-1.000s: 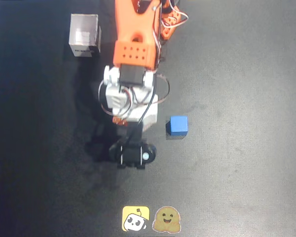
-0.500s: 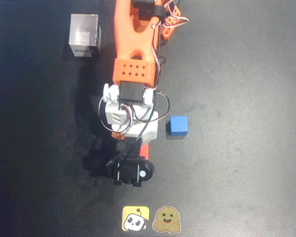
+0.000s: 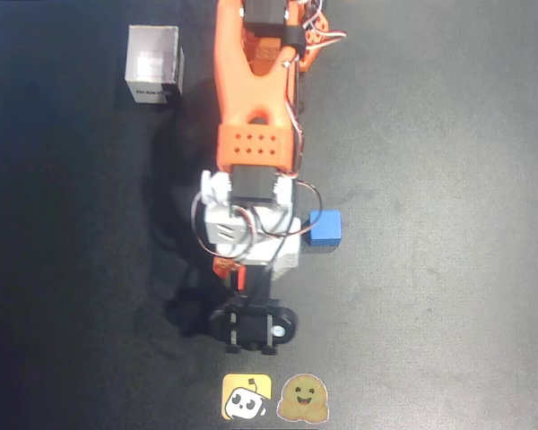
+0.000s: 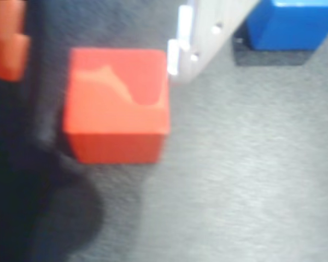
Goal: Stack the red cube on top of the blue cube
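Observation:
In the wrist view the red cube (image 4: 117,103) sits on the grey mat between my fingers. My gripper (image 4: 93,54) is open. The white finger (image 4: 208,27) touches the cube's upper right corner, while a dark gap separates the orange finger (image 4: 5,41) from its left side. The blue cube (image 4: 292,22) lies just beyond the white finger at the top right. From overhead, the blue cube (image 3: 325,227) rests right beside the arm's white wrist housing (image 3: 251,228), which hides most of the red cube and the fingers.
A white open box (image 3: 152,64) stands at the upper left of the black mat (image 3: 448,224). Two stickers (image 3: 247,397) (image 3: 304,399) lie at the bottom edge, just below the black wrist camera (image 3: 251,324).
The arm has stretched toward the bottom of the overhead picture and slightly right, up against the blue cube. The sliver of red cube seen under the wrist half a second ago now shows further left.

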Controlling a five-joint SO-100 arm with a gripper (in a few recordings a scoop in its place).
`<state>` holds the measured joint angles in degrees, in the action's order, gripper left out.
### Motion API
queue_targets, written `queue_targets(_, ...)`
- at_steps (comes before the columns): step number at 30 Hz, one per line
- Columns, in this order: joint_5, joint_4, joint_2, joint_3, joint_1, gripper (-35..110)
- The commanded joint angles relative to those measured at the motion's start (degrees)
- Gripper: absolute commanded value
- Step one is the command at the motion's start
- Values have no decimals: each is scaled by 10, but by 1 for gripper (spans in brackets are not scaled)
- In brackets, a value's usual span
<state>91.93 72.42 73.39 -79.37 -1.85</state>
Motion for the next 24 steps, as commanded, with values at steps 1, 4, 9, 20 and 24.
queue_targets(1, 8, -3, -1, 26, 4, 22)
queue_targets(4, 11, -8, -10, 26, 6, 22)
queue_targets(9, 12, -23, -28, 26, 6, 22)
queue_targets(20, 15, -58, -55, 14, 8, 22)
queue_targets(24, 16, -67, -65, 11, 9, 21)
